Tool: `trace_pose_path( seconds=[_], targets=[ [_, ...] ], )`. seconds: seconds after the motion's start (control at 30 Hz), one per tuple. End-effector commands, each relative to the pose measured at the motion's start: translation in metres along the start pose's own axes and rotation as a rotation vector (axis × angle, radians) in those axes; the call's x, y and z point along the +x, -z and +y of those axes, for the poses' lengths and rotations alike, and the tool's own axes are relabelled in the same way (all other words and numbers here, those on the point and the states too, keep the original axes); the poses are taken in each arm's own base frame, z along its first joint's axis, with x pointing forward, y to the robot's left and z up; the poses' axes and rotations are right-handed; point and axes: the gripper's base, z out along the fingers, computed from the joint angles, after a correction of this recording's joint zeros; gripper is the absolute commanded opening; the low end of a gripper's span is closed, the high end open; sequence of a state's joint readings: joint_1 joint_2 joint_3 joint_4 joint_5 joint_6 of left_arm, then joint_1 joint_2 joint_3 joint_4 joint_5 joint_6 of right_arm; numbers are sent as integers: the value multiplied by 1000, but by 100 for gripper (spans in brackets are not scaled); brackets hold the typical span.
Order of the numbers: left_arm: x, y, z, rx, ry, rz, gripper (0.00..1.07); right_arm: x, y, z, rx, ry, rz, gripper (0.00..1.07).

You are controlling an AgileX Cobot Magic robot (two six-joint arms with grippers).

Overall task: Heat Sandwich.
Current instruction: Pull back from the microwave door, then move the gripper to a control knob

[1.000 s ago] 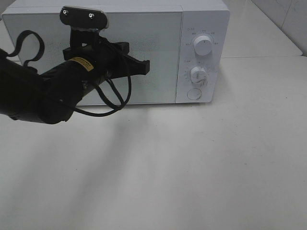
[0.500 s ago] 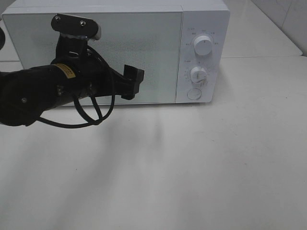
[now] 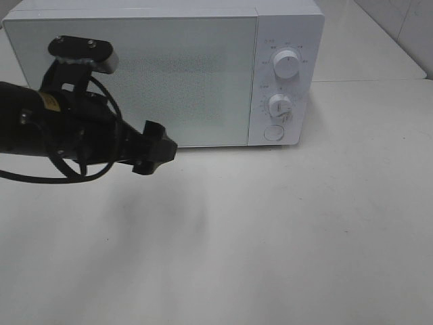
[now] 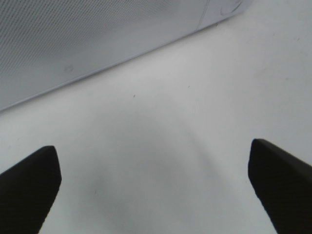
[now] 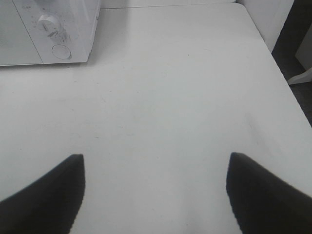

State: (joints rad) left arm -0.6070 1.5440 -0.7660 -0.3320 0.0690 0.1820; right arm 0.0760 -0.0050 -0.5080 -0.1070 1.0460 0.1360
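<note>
One microwave (image 3: 135, 74) – two knobs (image 3: 286, 64) – was set at the table's (image 3: 284, 237) far edge; the left gripper (image 4: 153, 161) and the right gripper (image 5: 156, 165) were spread wide.

Microwave (image 3: 287, 27): white casing, smooth, slight sheen.
Door (image 3: 196, 74): fine dotted texture, matt grey-white.
Knobs (image 3: 286, 64): glossy white plastic.
Table (image 3: 284, 230): white, smooth, matt, faint specks.
Arm (image 3: 40, 128): black, matt, plastic look.

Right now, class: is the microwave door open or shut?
Shut: the microwave door lies flush with the control panel, no gap showing.
</note>
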Motion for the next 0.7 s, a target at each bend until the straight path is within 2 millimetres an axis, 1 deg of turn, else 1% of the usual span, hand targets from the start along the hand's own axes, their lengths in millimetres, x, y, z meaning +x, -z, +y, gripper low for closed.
trace_pose_path(
  seconds=[0.03,0.07,0.1,0.17,0.23,0.27,0.3,0.33,0.4,0.43,0.47,0.5,0.53,0.63,0.67,0.7],
  targets=[
    [5,16,15,-8,49,104,101,2,3,-1,6,-3,-34,76],
    [6,20,20,-14,66,130,101,2,3,-1,6,-3,-34,76],
    [8,29,31,-27,101,172,101,2,3,-1,6,-3,-34,76],
    [9,33,35,-30,113,198,101,2,3,-1,6,-3,-34,76],
    [11,42,46,-45,151,228,101,2,3,-1,6,-3,-34,76],
    [13,51,54,-54,186,266,101,2,3,-1,6,-3,-34,76],
    [14,57,59,-62,205,273,101,2,3,-1,6,-3,-34,76],
    [14,57,59,-62,205,273,101,2,3,-1,6,-3,-34,76],
    [16,67,67,-73,244,297,101,2,3,-1,6,-3,-34,76],
    [18,77,74,-84,275,311,101,2,3,-1,6,-3,-34,76],
    [18,83,77,-91,290,314,101,2,3,-1,6,-3,-34,76],
    [18,83,77,-91,290,314,101,2,3,-1,6,-3,-34,76],
    [19,87,79,-95,302,320,101,2,3,-1,6,-3,-34,76],
    [22,110,88,-144,344,312,101,2,3,-1,6,-3,-34,76],
    [22,110,88,-144,344,312,101,2,3,-1,6,-3,-34,76],
    [22,116,90,-161,352,311,101,2,3,-1,6,-3,-34,76]
  ],
)
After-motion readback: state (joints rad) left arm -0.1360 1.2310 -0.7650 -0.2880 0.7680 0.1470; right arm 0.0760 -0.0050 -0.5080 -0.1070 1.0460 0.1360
